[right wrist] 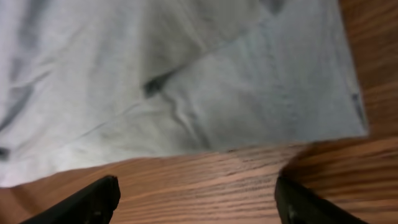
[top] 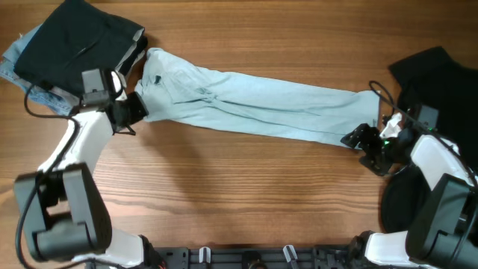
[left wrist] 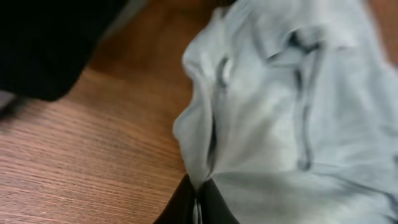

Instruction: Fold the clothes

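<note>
A pale blue-grey T-shirt (top: 246, 104) lies stretched out in a long band across the wooden table, from upper left to right. My left gripper (top: 138, 110) is shut on the shirt's left end; in the left wrist view the black fingertips (left wrist: 198, 205) pinch a fold of the cloth (left wrist: 273, 112). My right gripper (top: 357, 140) sits at the shirt's right end, open and empty. In the right wrist view its two fingers (right wrist: 196, 202) stand wide apart over bare wood, just short of the shirt's hem (right wrist: 186, 81).
A pile of dark and blue garments (top: 71, 41) lies at the back left, right by the left gripper. A black garment (top: 441, 82) lies at the right edge, behind the right arm. The table's front half is bare wood (top: 239, 194).
</note>
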{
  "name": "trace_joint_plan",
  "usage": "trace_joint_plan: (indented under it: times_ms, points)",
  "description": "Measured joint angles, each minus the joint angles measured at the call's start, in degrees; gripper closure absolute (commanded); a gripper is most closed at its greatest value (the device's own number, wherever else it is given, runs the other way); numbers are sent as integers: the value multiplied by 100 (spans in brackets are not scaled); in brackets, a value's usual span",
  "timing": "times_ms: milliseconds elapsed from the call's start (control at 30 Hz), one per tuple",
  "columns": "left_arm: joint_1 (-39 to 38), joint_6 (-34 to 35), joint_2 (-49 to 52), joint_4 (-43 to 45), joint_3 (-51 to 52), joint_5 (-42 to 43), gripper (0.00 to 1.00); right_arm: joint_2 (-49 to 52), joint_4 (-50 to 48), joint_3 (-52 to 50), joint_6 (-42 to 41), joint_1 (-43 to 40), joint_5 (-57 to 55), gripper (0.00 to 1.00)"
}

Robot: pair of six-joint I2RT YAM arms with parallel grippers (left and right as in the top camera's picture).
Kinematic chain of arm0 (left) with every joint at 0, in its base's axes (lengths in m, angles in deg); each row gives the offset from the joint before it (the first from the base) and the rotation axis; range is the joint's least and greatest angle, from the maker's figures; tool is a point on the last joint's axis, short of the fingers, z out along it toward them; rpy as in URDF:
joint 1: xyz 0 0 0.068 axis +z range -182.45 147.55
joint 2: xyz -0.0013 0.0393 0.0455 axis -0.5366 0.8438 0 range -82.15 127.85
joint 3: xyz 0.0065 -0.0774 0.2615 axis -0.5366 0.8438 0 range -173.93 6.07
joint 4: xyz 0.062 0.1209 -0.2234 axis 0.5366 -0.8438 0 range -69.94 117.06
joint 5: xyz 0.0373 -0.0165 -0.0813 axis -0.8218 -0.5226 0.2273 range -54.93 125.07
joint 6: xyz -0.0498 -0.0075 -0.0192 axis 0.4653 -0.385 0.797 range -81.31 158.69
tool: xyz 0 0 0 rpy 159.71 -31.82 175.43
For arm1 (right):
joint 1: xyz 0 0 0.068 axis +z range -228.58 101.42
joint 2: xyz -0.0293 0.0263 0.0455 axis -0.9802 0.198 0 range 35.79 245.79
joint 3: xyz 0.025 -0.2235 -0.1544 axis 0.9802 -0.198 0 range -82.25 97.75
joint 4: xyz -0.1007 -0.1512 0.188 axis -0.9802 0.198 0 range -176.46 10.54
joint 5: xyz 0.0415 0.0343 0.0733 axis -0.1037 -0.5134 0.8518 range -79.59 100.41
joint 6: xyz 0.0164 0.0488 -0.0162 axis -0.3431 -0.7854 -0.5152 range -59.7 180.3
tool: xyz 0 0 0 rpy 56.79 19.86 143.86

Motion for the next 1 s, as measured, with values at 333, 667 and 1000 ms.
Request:
trace_joint_plan:
  times_ms: [333, 667, 1000]
  points:
    - [0, 0, -57, -144, -11, 63, 96, 13, -960, -291, -343, 118, -177, 96]
    - [0, -81, -57, -1182, -22, -87, 96, -251, 741, -203, -557, -83, -1272, 96]
    - [0, -234, -229, -1307, -37, -437, 42, -702, 994, -166, -505, -87, -1912, 46]
